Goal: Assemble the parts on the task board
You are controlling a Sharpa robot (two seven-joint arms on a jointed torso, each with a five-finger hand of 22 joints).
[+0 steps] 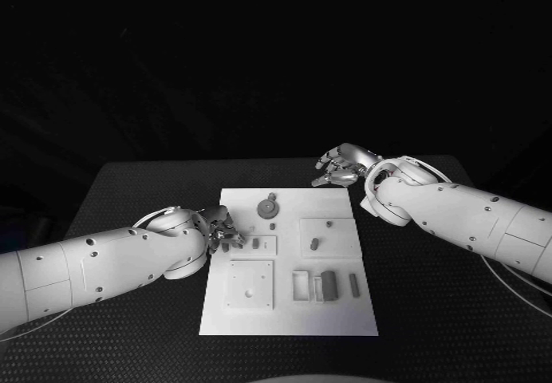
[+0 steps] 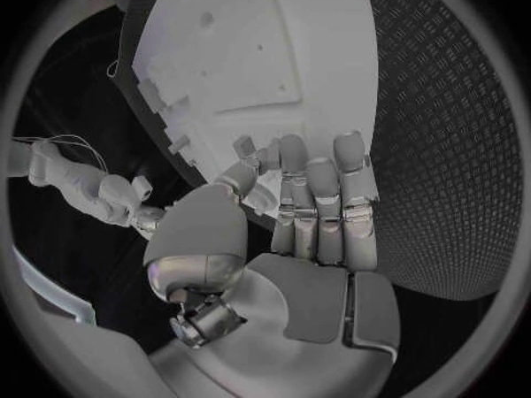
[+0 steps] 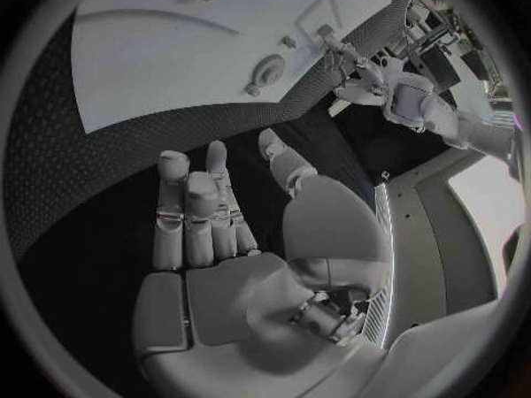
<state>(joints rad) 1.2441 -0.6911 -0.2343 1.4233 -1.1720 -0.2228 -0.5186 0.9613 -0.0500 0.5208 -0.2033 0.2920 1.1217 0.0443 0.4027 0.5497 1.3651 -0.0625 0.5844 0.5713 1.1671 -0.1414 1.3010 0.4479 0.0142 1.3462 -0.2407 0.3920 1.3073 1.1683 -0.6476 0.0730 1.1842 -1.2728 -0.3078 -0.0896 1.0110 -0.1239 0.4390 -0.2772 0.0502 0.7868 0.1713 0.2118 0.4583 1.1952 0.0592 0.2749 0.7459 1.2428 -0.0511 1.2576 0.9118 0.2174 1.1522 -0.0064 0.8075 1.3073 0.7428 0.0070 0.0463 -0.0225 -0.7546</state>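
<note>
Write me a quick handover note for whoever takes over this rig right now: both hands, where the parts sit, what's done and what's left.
Left hand: at the left edge of the white rectangular task board, fingers near the small grey parts; whether it grips one cannot be told.
Right hand: open, holds nothing, over the black table just beyond the board's far right corner.
Parts: round grey disc at the board's far end; dark grey bars in the near right area.
Done: nothing clearly assembled, judging by the loose pieces.
Left: seat the parts in the board.
</note>
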